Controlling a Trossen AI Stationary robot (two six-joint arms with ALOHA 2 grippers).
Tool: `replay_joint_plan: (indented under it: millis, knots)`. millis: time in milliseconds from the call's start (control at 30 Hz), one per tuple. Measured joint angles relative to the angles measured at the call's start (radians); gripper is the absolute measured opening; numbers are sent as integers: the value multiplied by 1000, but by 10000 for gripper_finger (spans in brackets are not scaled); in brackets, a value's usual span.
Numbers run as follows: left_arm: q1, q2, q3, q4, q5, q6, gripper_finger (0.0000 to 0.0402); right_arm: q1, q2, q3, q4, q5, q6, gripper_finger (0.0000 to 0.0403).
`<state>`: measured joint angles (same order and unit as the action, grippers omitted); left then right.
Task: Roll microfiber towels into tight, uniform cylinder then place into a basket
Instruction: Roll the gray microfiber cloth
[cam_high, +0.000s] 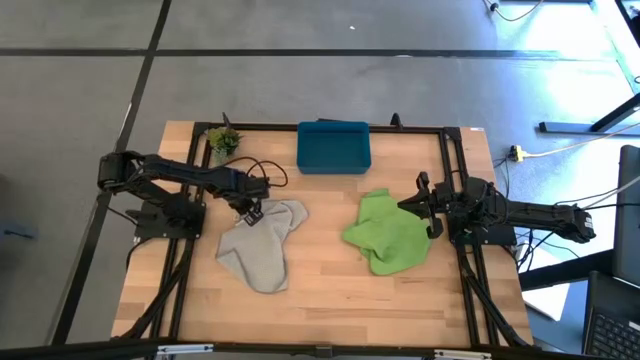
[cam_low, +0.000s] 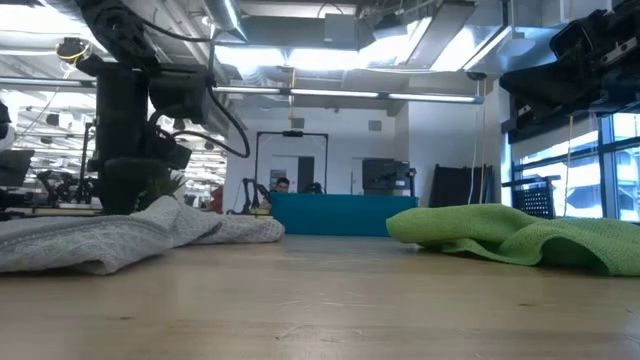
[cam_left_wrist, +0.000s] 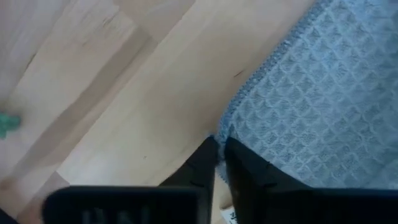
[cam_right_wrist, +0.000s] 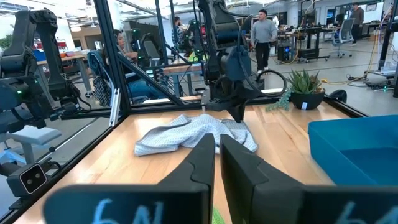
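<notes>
The light grey towel (cam_high: 257, 243) lies crumpled on the table's left half. My left gripper (cam_high: 251, 212) points down at its far left corner and is shut on it. The lime green towel (cam_high: 388, 235) lies bunched on the right half, no gripper touching it. My right gripper (cam_high: 424, 205) hangs level with its fingers above the green towel's right part, shut and holding nothing. The teal basket (cam_high: 334, 146) stands at the far edge, in the middle. My left gripper pinches the grey towel's stitched edge (cam_left_wrist: 227, 126) between its two fingers, at the towel's far left corner. The fingers (cam_left_wrist: 245, 167) come from above, pointing down. One layer or several, I cannot tell. The towel (cam_low: 165, 208) lies slack on the table, humped up a little by the fingers.
A small potted plant (cam_high: 222, 140) stands at the far left, close behind my left arm. Black frame rails (cam_high: 452, 180) run along the table's sides and far edge. Bare wood (cam_high: 330, 290) lies between the two towels and toward the near edge.
</notes>
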<state>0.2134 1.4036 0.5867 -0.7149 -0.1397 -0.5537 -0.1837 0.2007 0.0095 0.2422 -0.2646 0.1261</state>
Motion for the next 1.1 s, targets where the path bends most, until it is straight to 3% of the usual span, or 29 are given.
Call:
replay_joint_plan:
  millis: [167, 367, 800, 967, 1100]
  knots:
    - [-2, -17, 22, 17, -3, 70, 3, 0, 0, 0, 0, 0, -8, 28]
    - [-37, -110, 135, 1, -26, 153, 1, 0, 0, 0, 19, 1, -3, 28]
    - [-160, -220, 454, -270, -190, 330, 0, 0, 0, 2, 185, 35, 23, 28]
    - [-198, -221, 559, -347, -221, 349, 0, 0, 29, 80, 193, 44, -20, 28]
    - [-201, -222, 601, -355, -222, 355, 0, 0, 141, 185, 167, 48, -86, 28]
